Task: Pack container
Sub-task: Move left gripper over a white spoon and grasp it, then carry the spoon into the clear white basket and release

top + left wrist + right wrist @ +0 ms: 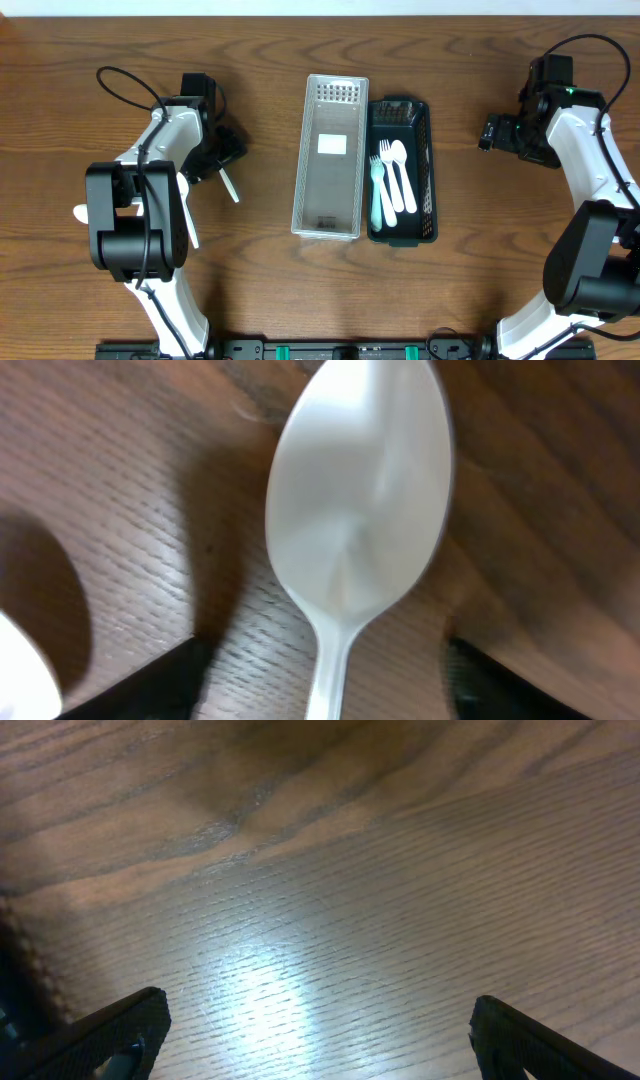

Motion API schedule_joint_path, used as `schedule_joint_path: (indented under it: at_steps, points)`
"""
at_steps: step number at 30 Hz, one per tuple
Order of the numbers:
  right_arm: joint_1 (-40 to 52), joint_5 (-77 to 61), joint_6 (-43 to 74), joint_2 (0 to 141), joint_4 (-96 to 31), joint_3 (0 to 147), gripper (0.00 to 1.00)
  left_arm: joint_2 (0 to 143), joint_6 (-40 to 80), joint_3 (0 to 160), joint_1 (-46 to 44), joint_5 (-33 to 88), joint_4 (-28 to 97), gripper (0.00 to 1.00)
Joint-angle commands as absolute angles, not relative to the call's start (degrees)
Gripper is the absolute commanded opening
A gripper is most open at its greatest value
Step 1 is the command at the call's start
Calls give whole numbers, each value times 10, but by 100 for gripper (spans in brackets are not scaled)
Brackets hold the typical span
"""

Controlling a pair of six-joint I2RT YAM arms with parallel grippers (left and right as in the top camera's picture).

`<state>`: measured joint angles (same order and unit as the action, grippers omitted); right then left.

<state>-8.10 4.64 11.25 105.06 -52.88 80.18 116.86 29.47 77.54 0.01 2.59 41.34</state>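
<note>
A robotics lab bench, as we read it.
We see a left arm (pixel 130 230) and a right arm (pixel 585 150) based at the lower edge of a wood-grain tabletop (pixel 270 290), black cables (pixel 101 72) looping off both, and a mounting rail (pixel 340 351) at bottom centre.

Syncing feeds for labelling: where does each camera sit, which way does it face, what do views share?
Overhead: above the table, looking down on both arms, clear container, black basket.
Left wrist: on the left claw, looking down at a white spoon; dark fingertips at bottom.
Right wrist: on the right claw, facing bare wood; fingertips in lower corners.
Shared: overhead and left wrist both show that spoon.
</note>
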Motion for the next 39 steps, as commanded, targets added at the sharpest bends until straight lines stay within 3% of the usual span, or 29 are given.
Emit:
schedule_joint_path:
  at_steps: [1, 6, 12, 25, 32, 39]
  points:
    - [-86, 44, 106, 1038, -529, 807, 99, 1205, 288, 763, 3, 39, 417, 58]
    - [-86, 44, 106, 1038, -528, 807, 99, 1205, 287, 763, 3, 39, 430, 41]
    - [-86, 44, 106, 1038, -529, 807, 99, 1205, 288, 764, 3, 39, 432, 6]
    - [-88, 44, 106, 1038, -529, 807, 99, 1094, 239, 897, -20, 39, 556, 6]
    - [-88, 44, 107, 1038, -527, 807, 99, 970, 236, 922, -143, 38, 548, 6]
    - [-88, 40, 107, 1038, -527, 807, 99, 995, 220, 920, -289, 23, 524, 6]
